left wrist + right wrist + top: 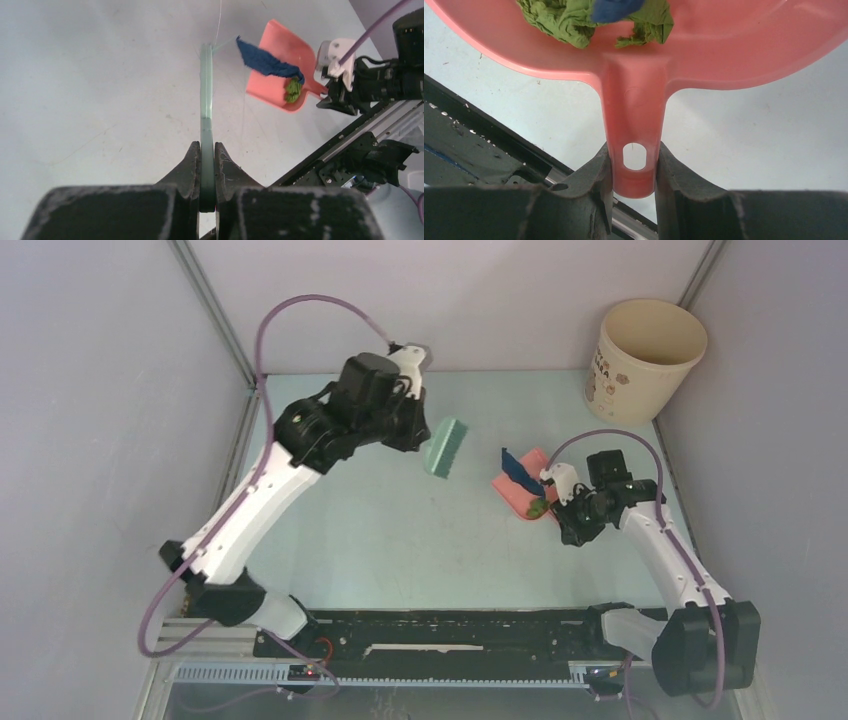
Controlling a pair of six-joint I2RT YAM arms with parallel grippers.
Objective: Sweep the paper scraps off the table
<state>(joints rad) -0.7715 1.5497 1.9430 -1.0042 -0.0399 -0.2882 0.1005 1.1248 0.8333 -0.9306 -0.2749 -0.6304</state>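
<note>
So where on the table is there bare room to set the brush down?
Widest bare patch: the middle of the table, between the left arm, the dustpan and the black rail. A smaller strip lies along the far wall, between the brush and the bucket. Crowded: the right side, where the right gripper holds the dustpan with scraps.

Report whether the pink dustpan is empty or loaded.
Loaded: a dark blue scrap and a green scrap sit in the dustpan, whose handle the right gripper clamps.
</note>
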